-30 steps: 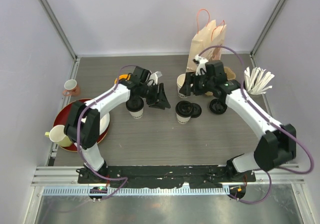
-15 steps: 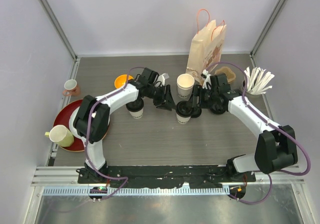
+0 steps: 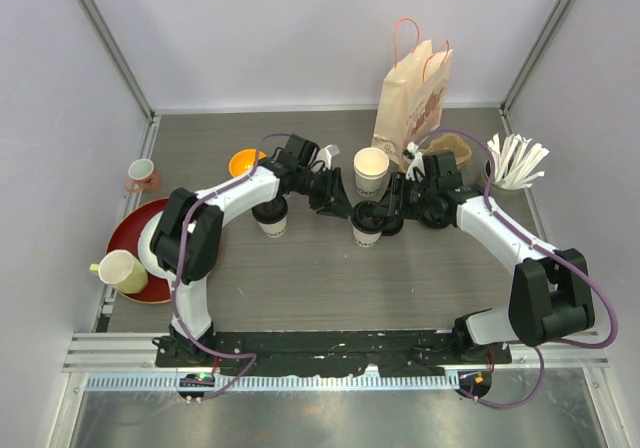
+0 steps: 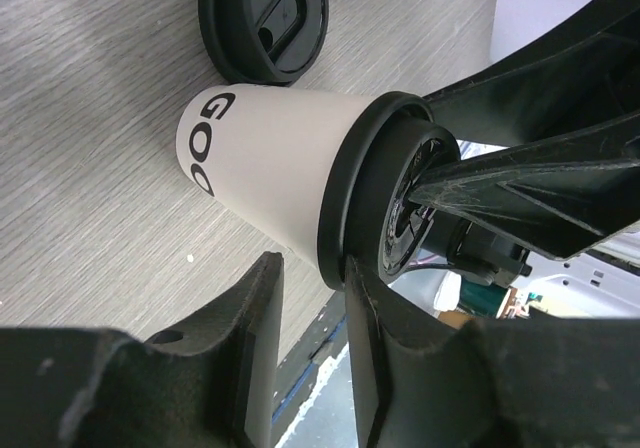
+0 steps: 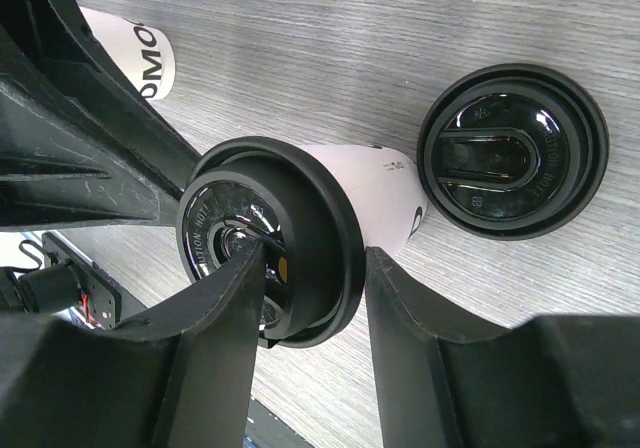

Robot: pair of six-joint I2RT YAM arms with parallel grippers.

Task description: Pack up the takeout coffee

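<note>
From overhead, the middle takeout cup (image 3: 367, 224) is standing near the centre of the grey wood-grain counter (image 3: 300, 278). The second takeout cup (image 3: 270, 215) is sitting at its 9 o'clock, an unlidded paper cup (image 3: 371, 168) at its 12 o'clock, and a brown paper bag (image 3: 412, 93) with orange handles at about 1 o'clock. Both arms are meeting over the middle cup there, hiding how the fingers are sitting.

The left wrist view is showing what the overhead is not. The cup's smooth white wall is tapering toward its base and carrying bold black letters under a glossy round black lid (image 4: 385, 198). The left claw (image 4: 312, 273) is standing narrowly parted with the lid's rim just at its gap; whether it is pinching I cannot tell.

The right wrist view is showing the lid's top face with raised lettering. The right claw (image 5: 315, 268) is parted wider, one finger crossing in front of the lid and the other just beside its rim; a grip cannot be told here either. A loose black lid (image 5: 512, 148) is lying flat just beside the cup's base, at its 3 o'clock.
</note>
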